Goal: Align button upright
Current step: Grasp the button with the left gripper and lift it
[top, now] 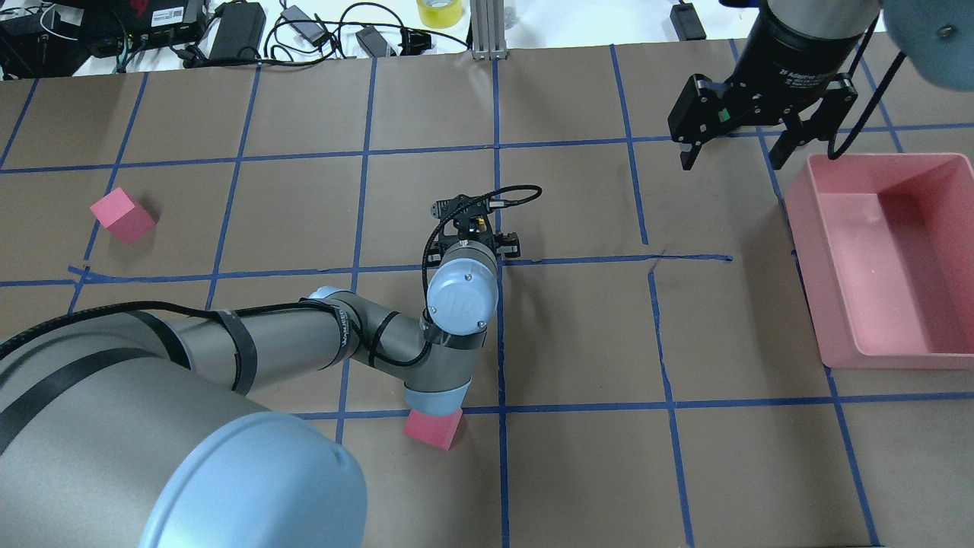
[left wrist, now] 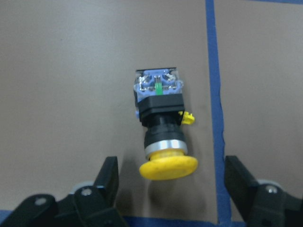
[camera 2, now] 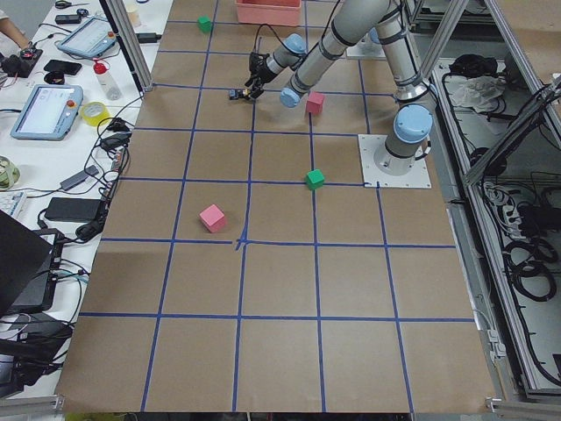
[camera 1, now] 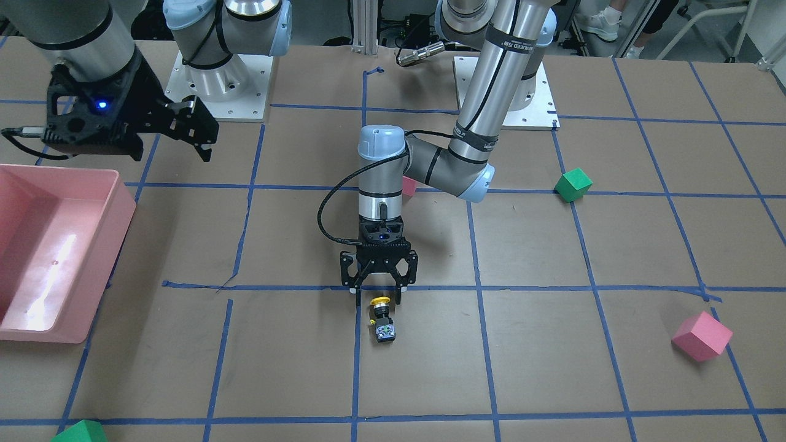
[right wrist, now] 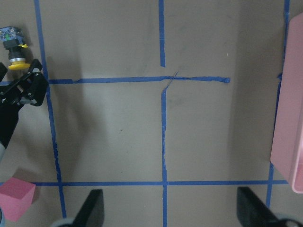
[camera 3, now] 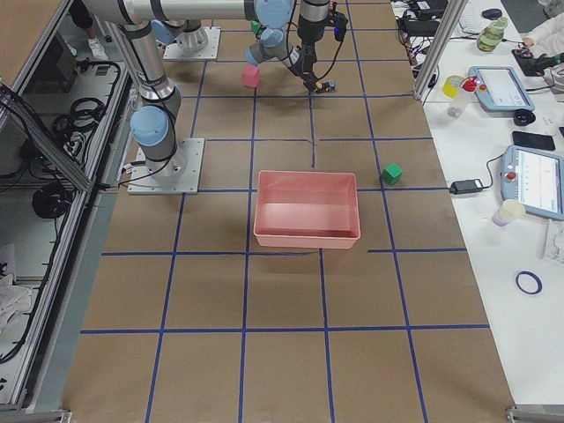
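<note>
The button lies on its side on the brown table, its yellow cap toward the robot and its grey contact block away. It fills the middle of the left wrist view and shows small in the right wrist view. My left gripper slants down over it, open, its fingers either side of the cap without touching. My right gripper is open and empty, held high near the pink bin.
A green cube and a pink cube lie on the left arm's side. Another pink cube sits under the left arm's elbow. A second green cube is at the table's far edge. Blue tape lines grid the table.
</note>
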Motion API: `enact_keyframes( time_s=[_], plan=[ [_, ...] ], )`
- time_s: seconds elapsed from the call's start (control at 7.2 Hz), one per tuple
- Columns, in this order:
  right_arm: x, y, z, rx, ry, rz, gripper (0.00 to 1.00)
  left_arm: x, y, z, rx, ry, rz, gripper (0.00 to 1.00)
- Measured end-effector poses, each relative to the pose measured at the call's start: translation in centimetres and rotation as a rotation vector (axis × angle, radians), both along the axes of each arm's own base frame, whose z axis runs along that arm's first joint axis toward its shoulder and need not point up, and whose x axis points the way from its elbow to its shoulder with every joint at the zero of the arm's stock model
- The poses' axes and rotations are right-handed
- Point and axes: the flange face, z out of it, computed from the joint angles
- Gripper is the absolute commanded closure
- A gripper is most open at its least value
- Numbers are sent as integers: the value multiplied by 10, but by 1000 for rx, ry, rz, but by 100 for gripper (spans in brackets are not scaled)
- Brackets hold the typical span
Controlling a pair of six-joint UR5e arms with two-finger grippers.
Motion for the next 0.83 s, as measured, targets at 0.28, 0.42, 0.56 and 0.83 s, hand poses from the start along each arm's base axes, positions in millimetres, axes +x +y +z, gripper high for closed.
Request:
enact_keyframes(
  time_s=[0.28,0.42,0.56,0.83],
  plan=[
    [10,4,-6,22,-16,23,0,-1,-2,-2,-15,7,-2,41],
    [12,3,-11,28,-18,26,0,0,-1,-4,-18,5,-2,67],
    [13,3,-11,28,-16,26,0,0,1,-5,-20,2,-2,84],
    [13,7,-8,30,-8,24,0,1,1,-4,-24,-2,-1,92]
  ],
)
